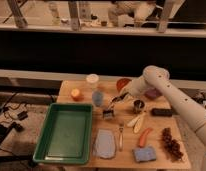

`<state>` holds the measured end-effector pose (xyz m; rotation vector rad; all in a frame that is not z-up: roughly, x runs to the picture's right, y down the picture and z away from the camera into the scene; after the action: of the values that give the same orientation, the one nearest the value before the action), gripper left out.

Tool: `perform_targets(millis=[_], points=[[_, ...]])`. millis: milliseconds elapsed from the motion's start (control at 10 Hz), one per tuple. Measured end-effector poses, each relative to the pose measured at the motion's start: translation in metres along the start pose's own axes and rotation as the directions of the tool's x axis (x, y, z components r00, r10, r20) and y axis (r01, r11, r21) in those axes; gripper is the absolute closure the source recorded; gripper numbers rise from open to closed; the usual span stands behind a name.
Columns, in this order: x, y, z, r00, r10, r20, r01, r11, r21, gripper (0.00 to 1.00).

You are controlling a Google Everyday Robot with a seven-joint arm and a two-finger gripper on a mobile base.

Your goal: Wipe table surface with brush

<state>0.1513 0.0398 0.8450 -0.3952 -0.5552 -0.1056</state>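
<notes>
The table surface (86, 87) is a light tan wooden top. The brush (109, 114) has its dark bristle head down on the wood near the table's middle, just right of the green tray. Its thin handle slants up and right into my gripper (118, 99). The gripper is shut on the handle's upper end, between the blue cup and the metal cup. The white arm (158, 82) reaches in from the right.
Green tray (51, 145) at front left. Blue cup (97, 97), orange fruit (76, 94), white cup (92, 79) and red bowl (123, 84) at the back. Metal cup (138, 105), black bar (161, 112), fork (120, 136), grey-blue cloth (104, 144), sponge (145, 154) and other food items lie nearby.
</notes>
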Motion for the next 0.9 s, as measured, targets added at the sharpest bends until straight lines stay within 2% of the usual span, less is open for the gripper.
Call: perform_targets(millis=[500, 900], points=[[0.052, 0.007, -0.027, 0.993, 0.084, -0.084, -0.081, 0.996, 0.046, 1.00], [0.068, -0.020, -0.019, 0.988, 0.097, -0.116, -0.091, 0.994, 0.058, 1.00]])
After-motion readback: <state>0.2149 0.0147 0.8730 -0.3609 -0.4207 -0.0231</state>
